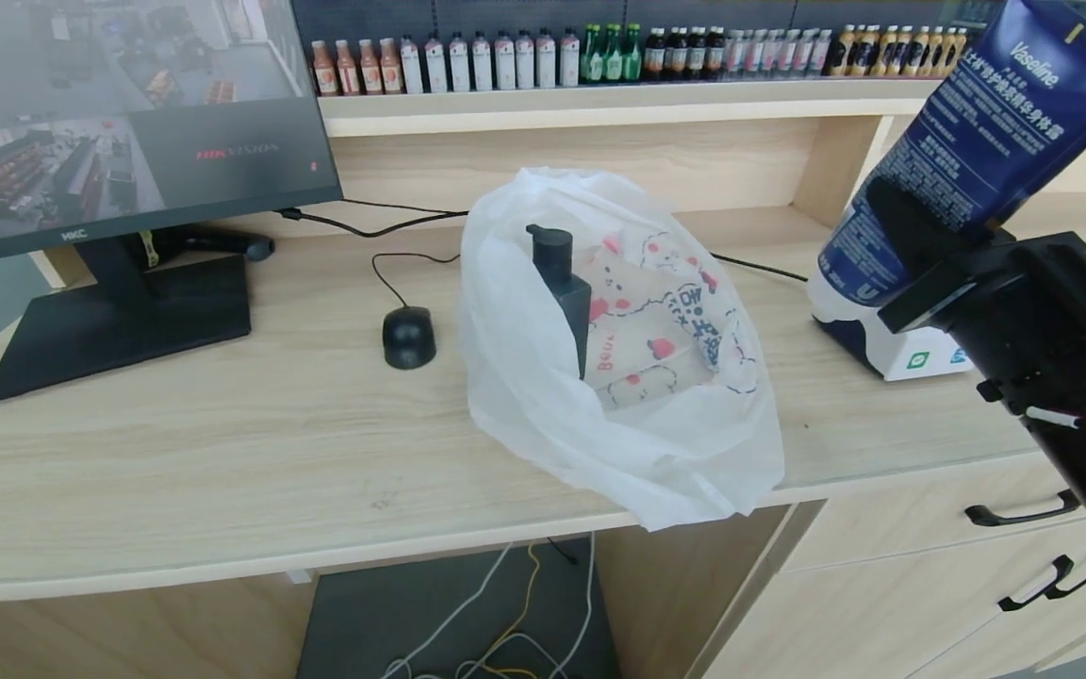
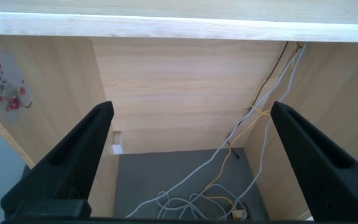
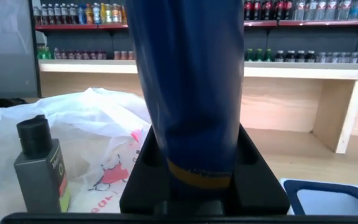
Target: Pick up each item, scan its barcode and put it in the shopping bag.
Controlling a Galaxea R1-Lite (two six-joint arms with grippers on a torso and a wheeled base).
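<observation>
My right gripper [image 1: 920,259] is shut on a dark blue lotion tube [image 1: 986,123], held up at the right side of the counter with its cap end pointing down. Seen from the right wrist, the tube [image 3: 188,81] stands between the jaws of the same gripper [image 3: 197,171]. Just below it on the counter sits a white and blue scanner box [image 1: 911,356]. A white shopping bag [image 1: 543,415] lies open at the counter's middle. It holds a dark grey pump bottle [image 1: 562,283]. My left gripper [image 2: 191,162] hangs open and empty below the counter's edge.
A monitor [image 1: 109,113] on a black stand occupies the counter's back left, with a black mouse [image 1: 408,337] beside the bag. Behind runs a shelf of drink bottles [image 1: 600,52]. Drawers [image 1: 1024,514] lie under the right side. Loose cables [image 2: 229,168] hang under the counter.
</observation>
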